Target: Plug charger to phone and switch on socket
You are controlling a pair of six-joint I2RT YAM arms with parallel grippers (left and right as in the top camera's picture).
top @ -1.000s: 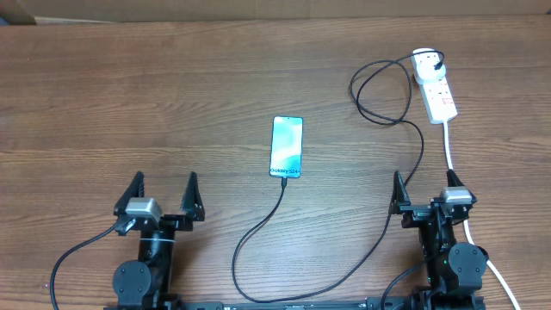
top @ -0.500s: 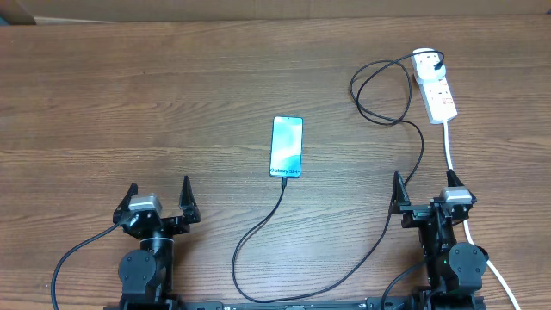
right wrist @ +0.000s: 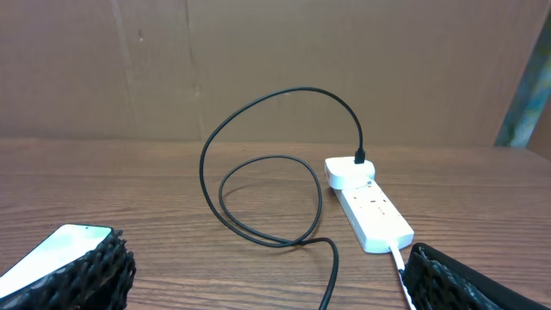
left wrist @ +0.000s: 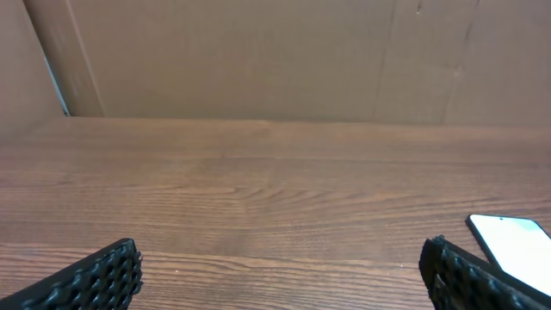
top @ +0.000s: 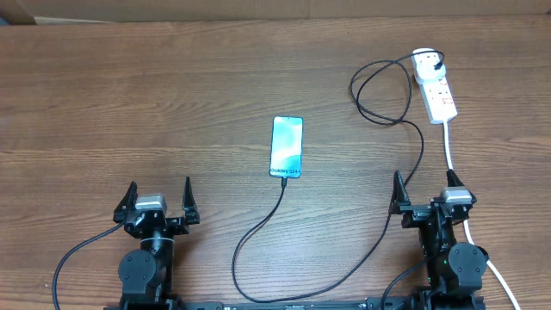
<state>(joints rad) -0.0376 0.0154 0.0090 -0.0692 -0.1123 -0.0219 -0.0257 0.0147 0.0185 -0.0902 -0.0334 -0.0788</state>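
Observation:
The phone (top: 287, 146) lies flat at mid table, teal screen up, with the black charger cable (top: 258, 232) joined to its near end. The cable loops along the front, up the right side, and its plug sits in the far end of the white socket (top: 435, 84) at the back right. The socket (right wrist: 368, 209) and the cable loops (right wrist: 258, 232) show in the right wrist view; the phone's corner (left wrist: 515, 244) shows in the left wrist view. My left gripper (top: 158, 198) is open and empty at the front left. My right gripper (top: 424, 191) is open and empty at the front right.
The socket's thick white cord (top: 456, 168) runs down past my right gripper to the front edge. A brown cardboard wall (left wrist: 275, 52) stands behind the wooden table (top: 129, 103).
My left gripper has drawn back toward the front edge and turned slightly. The right arm, phone, cable and socket have not moved.

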